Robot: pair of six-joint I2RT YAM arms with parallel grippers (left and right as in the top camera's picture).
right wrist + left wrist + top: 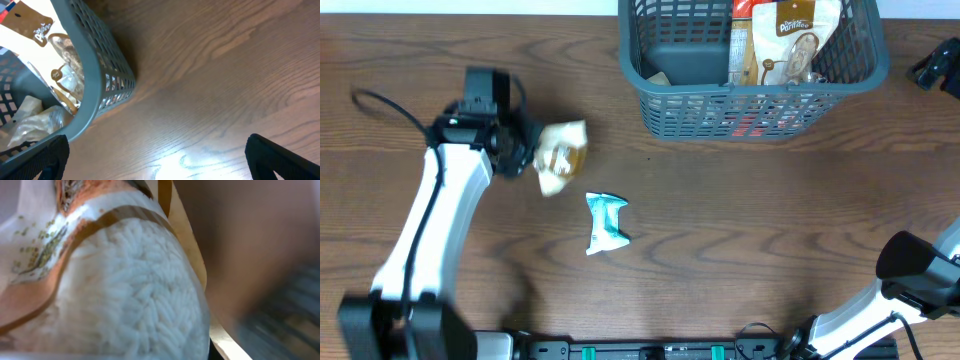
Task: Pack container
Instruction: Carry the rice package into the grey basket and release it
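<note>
The container (660, 100), a dark grey-blue basket with slatted sides, stands at the far edge of the bench (770, 220), right of the middle. Its far rim is cut off by the top of the overhead view. Inside it, toward its right half, a brown-and-white bag (795, 40) stands upright, with a red-topped packet (744, 12) just beside it on the left. In the left part of its floor lies a clear-and-pale packet, by the near wall.

The left hand (530, 152) is over the left half of the bench, clamped on a pale snack packet (562, 155) that sticks out from it toward the middle. In the left wrist view this packet fills nearly the whole picture, with a printed disc of white puffed grains and an orange-brown band. The fingers themselves are hidden there.

A small teal packet (606, 222) lies flat on the bench near the held one, on the side toward the near edge and apart from it.

The right hand (157, 147) is near the far right corner of the bench, beside the container's right end, with its fingers (37, 160) spread wide apart and nothing between them.
</note>
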